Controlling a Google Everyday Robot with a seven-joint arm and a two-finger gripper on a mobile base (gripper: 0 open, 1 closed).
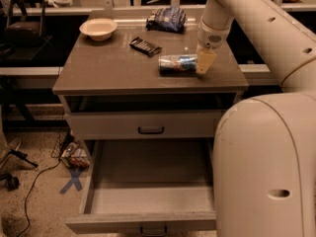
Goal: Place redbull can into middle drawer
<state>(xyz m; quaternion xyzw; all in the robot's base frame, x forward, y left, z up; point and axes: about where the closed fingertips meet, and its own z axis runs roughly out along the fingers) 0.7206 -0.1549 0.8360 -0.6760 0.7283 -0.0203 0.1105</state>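
The redbull can (177, 63) lay on its side on the cabinet top (108, 70). The gripper (205, 63) hung just beside the can's end farthest from the white bowl (98, 28). Behind the can lay a black packet (145, 46) and a blue snack bag (166, 19). Below the can, the middle drawer (148, 201) stood pulled out.
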